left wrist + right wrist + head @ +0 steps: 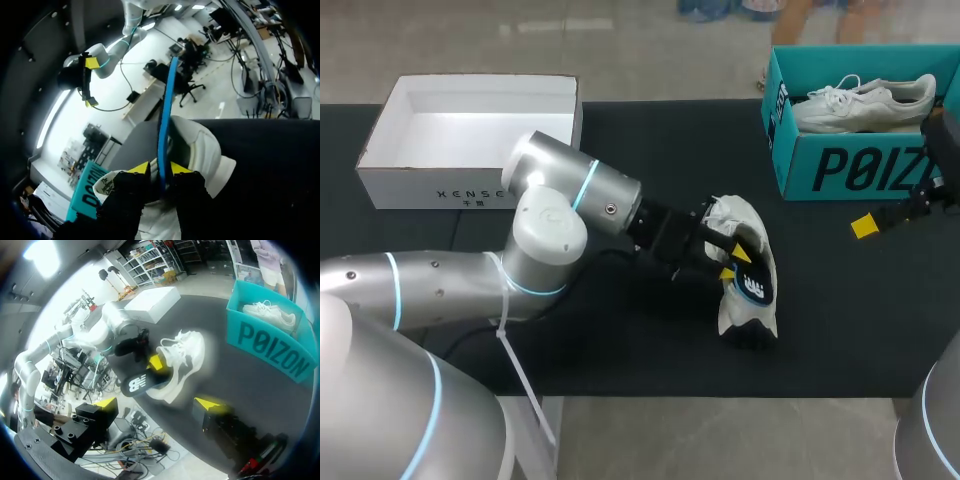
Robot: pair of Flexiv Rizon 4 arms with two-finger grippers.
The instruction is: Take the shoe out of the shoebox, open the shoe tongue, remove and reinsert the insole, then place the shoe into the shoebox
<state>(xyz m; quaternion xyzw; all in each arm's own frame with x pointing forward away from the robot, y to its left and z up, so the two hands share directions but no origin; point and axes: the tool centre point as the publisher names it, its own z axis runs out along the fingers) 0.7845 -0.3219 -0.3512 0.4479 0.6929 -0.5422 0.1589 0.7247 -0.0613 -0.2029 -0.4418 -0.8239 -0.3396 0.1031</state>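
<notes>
Your left gripper [161,169] is clenched on the insole [167,110], pinching it edge-on, with its lower end at the collar of the shoe [200,145]. The shoe lies on the black table [840,320] right of centre, with nothing bracing it. I can't tell if the insole is coming out or going back in. Either way hold the pinch firm and move along the shoe's length. Don't twist, or it'll likely fold at the collar. If reinserting, lead with the toe end, flat to the footbed. Your right gripper [157,410] is released and empty, well apart from the shoe; consider bringing it in to pin the heel. At the far edge, the open white shoebox [420,185] is left, and a teal box [850,170] with a second shoe [865,105] is right.
</notes>
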